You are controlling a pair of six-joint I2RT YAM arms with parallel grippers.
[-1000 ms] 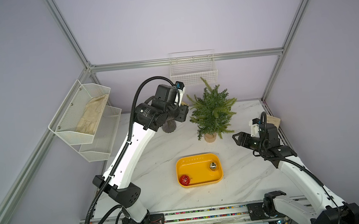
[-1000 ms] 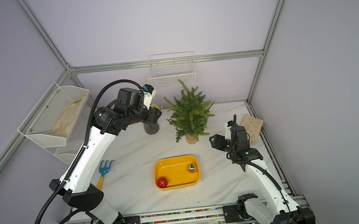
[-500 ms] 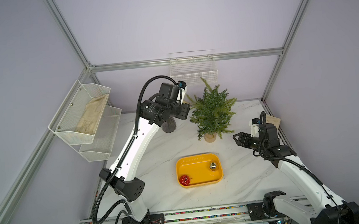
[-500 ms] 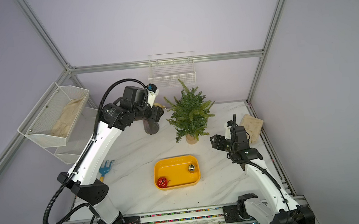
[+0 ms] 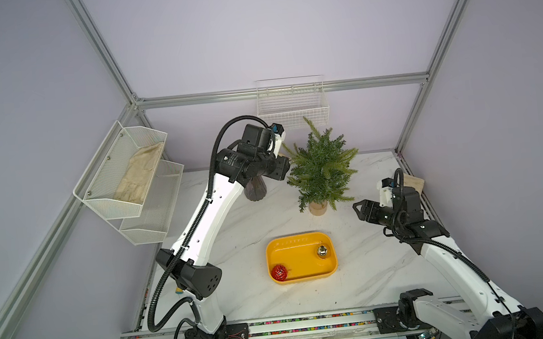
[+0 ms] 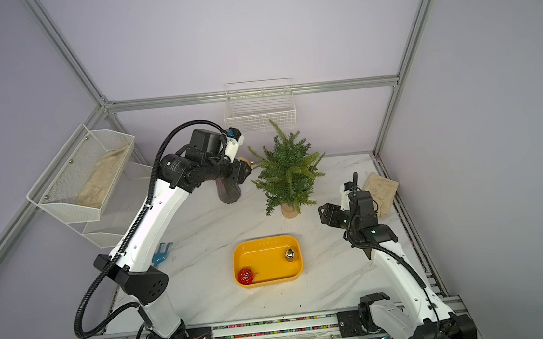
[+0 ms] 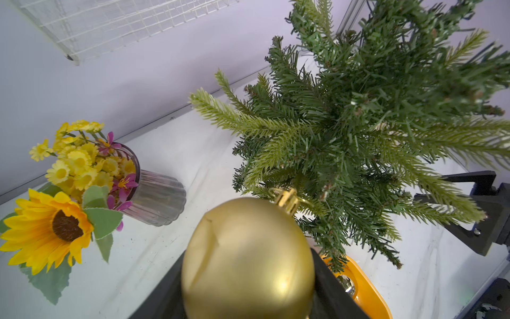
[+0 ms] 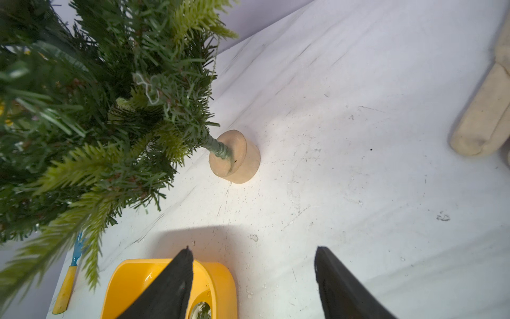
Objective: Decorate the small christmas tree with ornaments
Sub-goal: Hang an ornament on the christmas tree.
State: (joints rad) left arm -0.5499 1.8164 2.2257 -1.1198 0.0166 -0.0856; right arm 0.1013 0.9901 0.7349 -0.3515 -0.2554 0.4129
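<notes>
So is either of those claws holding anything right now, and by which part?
The left gripper holds the gold bauble by its round body, cap free, toward the tree. The right gripper is open and empty.

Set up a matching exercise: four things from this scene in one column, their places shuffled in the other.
1. smooth matte gold bauble
2. glittery red bauble
3. shiny mirrored bauble
4. blue garden rake

A. near left corner of the yellow plastic tray
B. white marble tabletop, beside the left arm
C. held in the left hand, next to the small green fir tree
D. right side of that tray

Pairs: 1-C; 2-A; 3-D; 4-B
</notes>
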